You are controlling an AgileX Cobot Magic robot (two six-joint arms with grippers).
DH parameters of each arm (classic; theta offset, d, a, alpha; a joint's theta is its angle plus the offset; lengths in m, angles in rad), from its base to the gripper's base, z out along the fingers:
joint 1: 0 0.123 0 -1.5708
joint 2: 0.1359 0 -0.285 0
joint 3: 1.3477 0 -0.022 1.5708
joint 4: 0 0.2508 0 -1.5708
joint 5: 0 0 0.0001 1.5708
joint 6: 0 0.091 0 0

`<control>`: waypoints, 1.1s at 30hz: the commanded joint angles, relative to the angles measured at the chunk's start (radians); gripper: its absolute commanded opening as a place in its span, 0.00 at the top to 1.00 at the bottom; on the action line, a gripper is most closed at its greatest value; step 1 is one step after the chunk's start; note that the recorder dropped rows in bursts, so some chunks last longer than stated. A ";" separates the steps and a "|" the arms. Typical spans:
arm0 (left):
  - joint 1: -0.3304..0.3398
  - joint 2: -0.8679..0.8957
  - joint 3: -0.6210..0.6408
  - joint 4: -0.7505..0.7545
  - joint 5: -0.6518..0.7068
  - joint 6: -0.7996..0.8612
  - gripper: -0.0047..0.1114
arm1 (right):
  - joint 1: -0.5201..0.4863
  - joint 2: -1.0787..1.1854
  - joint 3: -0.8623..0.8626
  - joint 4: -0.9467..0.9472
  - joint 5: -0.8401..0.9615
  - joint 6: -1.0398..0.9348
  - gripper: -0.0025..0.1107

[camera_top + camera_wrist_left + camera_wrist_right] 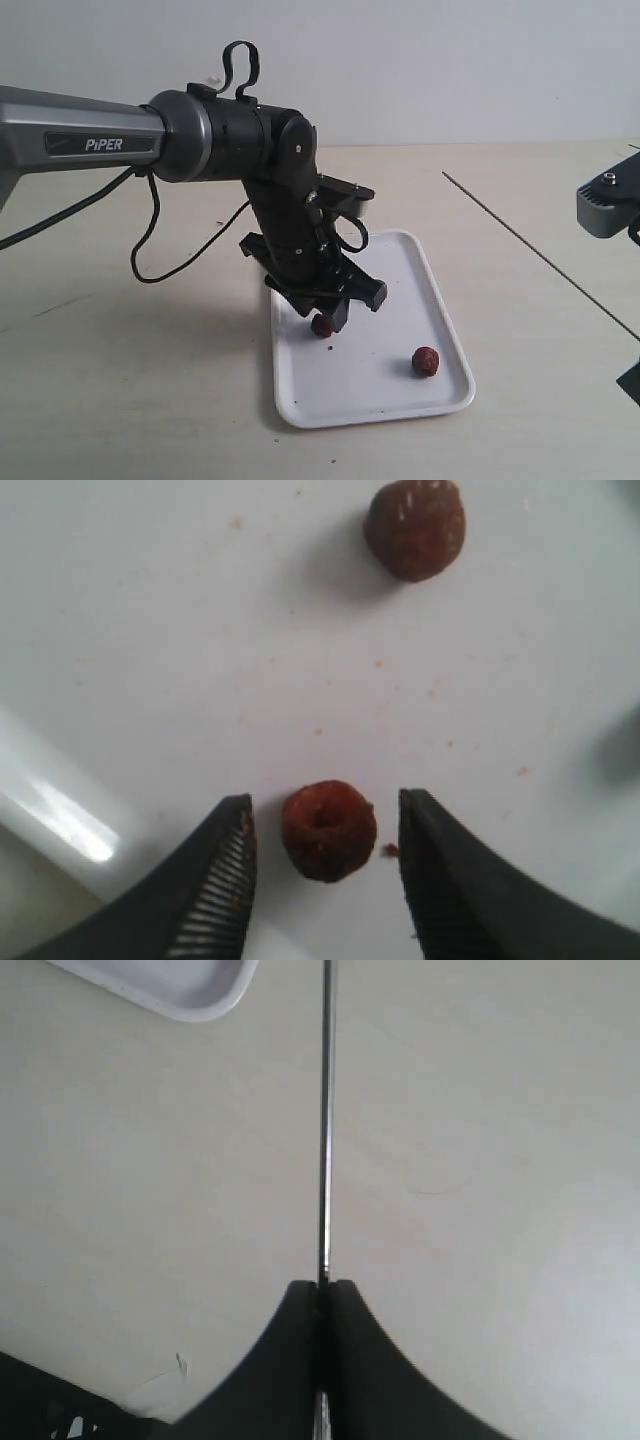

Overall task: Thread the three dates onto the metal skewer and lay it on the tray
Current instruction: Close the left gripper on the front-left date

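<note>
We've got the left gripper [325,803] down low over the tray [400,290], fingers spread apart with one date [328,830] sitting right between them. The left wrist view shows a gap on both sides of it, so the fingers straddle it rather than pinch it. A few tiny brown crumbs [390,850] lie on the white surface just beside that date.

A second date [427,361] sits on the tray too, further toward the near right corner and apart from the first. We can make out a third date at the top of the left wrist view.

The bulky black wrist of the left arm [290,190] blocks a good part of the tray's far left side in the exterior view, and its cable [145,250] loops down over the table [150,400].

The right gripper [322,1288] is off to the right of the tray, fingers clamped tight on the skewer [325,1110]. The thin rod sticks straight out from the fingertips and passes just beside a tray corner in the right wrist view. In the exterior view it's a fine dark line over the table, right of the tray and well apart from the dates. We can't tell whether its free end touches the table. Only a bit of the right arm [608,200] shows at the edge of the frame.
</note>
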 commanded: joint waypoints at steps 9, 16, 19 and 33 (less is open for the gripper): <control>-0.002 -0.004 0.054 0.002 -0.033 -0.008 0.56 | -0.001 -0.009 0.001 -0.010 -0.019 -0.004 0.98; -0.002 -0.004 0.061 0.002 -0.076 -0.008 0.56 | -0.001 -0.009 0.001 -0.010 -0.026 -0.004 0.98; -0.002 -0.004 0.061 0.002 -0.074 -0.006 0.56 | -0.001 -0.009 0.001 -0.010 -0.026 -0.004 0.98; -0.002 0.008 0.070 0.002 -0.057 -0.004 0.56 | -0.001 -0.009 0.001 -0.010 -0.026 -0.004 0.98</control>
